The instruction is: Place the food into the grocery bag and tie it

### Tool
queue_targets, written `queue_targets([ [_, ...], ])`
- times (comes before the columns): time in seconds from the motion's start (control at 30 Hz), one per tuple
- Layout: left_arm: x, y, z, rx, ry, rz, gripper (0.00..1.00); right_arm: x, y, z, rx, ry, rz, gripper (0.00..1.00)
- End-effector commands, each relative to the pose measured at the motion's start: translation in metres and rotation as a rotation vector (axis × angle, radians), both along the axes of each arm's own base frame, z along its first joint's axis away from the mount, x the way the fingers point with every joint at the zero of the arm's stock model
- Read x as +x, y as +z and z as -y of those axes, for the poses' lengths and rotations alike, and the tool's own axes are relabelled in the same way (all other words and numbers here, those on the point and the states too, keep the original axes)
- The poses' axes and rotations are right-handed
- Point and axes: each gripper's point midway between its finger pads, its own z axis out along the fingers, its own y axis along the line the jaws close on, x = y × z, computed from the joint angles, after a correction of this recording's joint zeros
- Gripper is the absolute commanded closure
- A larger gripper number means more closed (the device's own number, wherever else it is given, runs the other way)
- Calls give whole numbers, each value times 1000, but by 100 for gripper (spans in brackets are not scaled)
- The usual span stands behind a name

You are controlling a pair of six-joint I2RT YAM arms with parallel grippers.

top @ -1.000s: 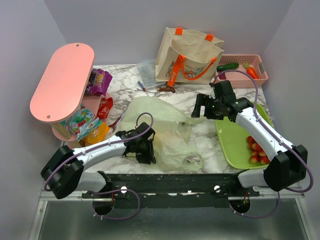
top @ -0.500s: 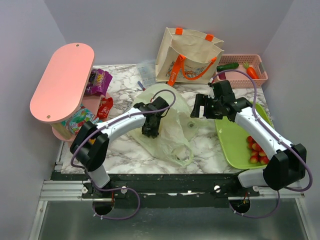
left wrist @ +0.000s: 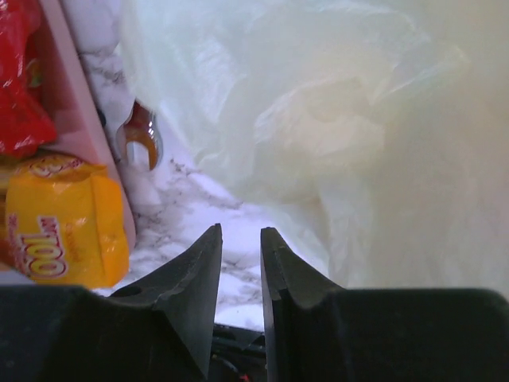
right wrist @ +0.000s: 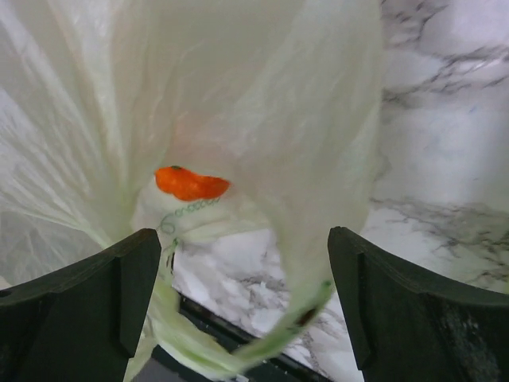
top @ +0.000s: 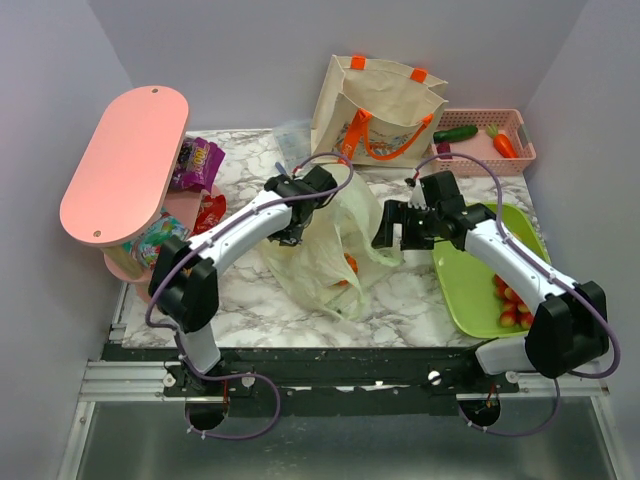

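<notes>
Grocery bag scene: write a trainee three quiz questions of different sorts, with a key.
1. True or false: the right gripper has its jaws standing wide open.
2. Pick one: what shows through the grocery bag? A an orange fruit; B a blue bottle; C a red can.
3. Fill in: the cucumber lies in the pink ____.
Key: 1 true; 2 A; 3 basket.

We catch red-outlined letters, seemingly "TOO", on the yellow snack packet (left wrist: 60,235) near the counter's left edge; the purple packet's (top: 198,163) print stays unreadable.
</notes>
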Motion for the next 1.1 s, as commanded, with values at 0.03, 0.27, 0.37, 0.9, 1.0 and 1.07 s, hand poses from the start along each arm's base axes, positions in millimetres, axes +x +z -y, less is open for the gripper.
queue_targets([
  [0.03,-40,53,-14,-79,30,57,67,-37,11,-31,207,159,-63,8],
  [0.27,-89,89,22,-318,-84,69,35,-53,5,-33,253,172,-84,12],
  [0.37,-110,98,33,-397,-108,60,35,-62,1,-31,258,183,-98,13],
  [0.9,-201,81,118,-768,-305,-32,35,-27,-16,15,40,-113,36,8],
  [1.0,-206,66,133,-770,-311,-48,35,-25,-14,14,33,-105,22,7],
  [1.07,-207,54,140,-760,-298,-65,36,-29,-19,15,24,-97,2,8],
])
